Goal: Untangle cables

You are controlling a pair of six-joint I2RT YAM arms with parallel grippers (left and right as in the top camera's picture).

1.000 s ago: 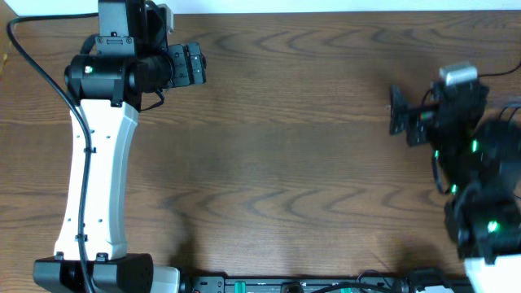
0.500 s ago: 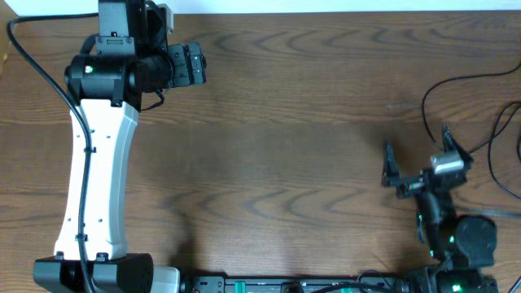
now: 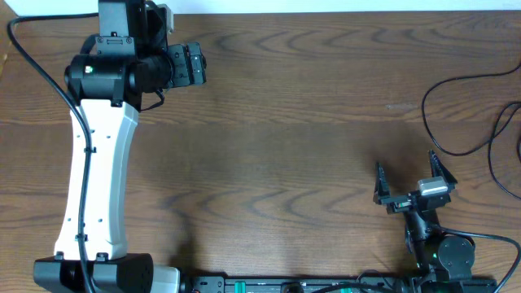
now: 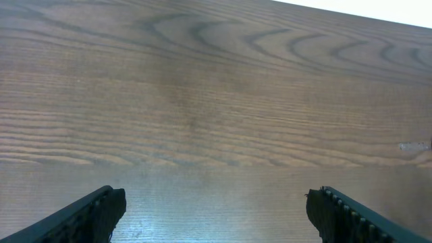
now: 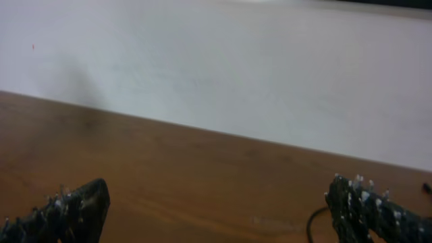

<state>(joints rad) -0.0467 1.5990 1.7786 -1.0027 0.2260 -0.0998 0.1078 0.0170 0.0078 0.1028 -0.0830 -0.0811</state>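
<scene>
- The table (image 3: 285, 163) is the largest thing here: a flat top of dark brown wood with wavy grain and a faint sheen. It gives a thin cord nothing to catch on, so a cord should slide freely.
- The left arm (image 3: 94, 163) is a white shell with black joints, stretched up the left side. The left gripper (image 4: 216, 199) hangs over bare wood at the far left corner with its jaws spread wide and nothing between them.
- The right gripper (image 3: 405, 177) sits low near the front right. Its dark, ridged fingers (image 5: 81, 206) are splayed fully apart and empty.
- The black cable (image 3: 424, 110) is a thin, limp cord. It lies in open loops along the right edge of the table, well apart from the left gripper and near the right one.
- No white cable shows in any view, and I cannot make out a plug end (too fine to tell).
- The right gripper is drawing back from the cord toward the front edge, but it still seems best placed to reach for it.
- It should come down low over the nearest bend and pinch a single strand across the ridged pads.
- It should then draw the strand slowly inward, so the loops open rather than tighten.
</scene>
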